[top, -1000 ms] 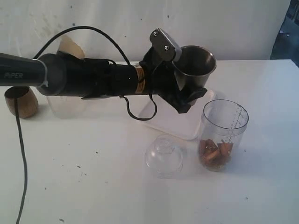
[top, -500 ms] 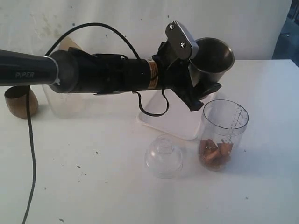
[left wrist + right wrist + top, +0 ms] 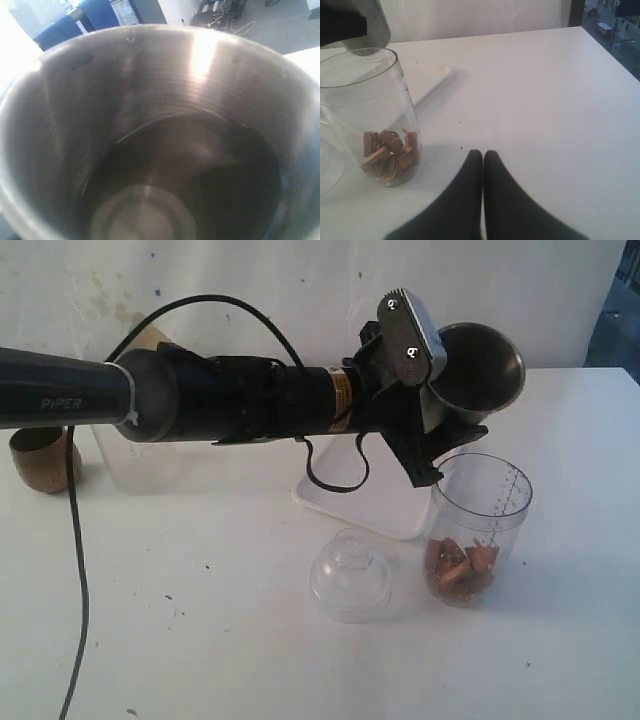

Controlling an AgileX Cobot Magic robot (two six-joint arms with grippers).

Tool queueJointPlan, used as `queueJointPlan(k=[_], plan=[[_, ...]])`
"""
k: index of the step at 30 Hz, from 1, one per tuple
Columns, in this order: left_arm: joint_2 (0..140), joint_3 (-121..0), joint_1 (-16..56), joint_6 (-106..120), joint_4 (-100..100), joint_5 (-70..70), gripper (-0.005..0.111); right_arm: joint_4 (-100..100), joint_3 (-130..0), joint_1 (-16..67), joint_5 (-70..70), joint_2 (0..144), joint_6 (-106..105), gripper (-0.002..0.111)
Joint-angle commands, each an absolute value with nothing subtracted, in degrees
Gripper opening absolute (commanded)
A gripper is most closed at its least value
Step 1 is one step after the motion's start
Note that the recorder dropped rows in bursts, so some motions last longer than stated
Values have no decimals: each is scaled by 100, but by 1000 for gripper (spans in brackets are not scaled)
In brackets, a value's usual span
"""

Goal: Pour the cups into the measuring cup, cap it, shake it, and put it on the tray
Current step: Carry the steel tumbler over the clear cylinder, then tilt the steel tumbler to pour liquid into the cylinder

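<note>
L end effector (image 3: 448, 390) clamped, R (image 3: 482, 156) closed

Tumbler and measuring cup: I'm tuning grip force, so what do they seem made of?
The tumbler looks like steel with a dull shine: grey metal with fine rings and a bright glare streak inside. The measuring cup looks like clear, glossy plastic, though glass is not excluded: the brown pieces show through its wall, and a scale is printed on it.

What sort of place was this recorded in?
Probably an indoor robotics lab or test bench: a white table against a plain white backdrop, a black robot arm working over it, and cables and equipment on the floor beyond.
</note>
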State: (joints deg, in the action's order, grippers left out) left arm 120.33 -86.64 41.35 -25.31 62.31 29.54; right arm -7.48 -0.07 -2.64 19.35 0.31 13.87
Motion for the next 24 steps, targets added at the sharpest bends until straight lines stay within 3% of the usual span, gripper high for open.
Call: queueJointPlan(k=[1,24], plan=[[11944,-8762,4143,-2005,6094,3130,0,-747,0,-236,1924,0,1394,0],[11944,-8762,4143,-450,6094,3141,0,-747,0,-236,1924,0,1394,0]])
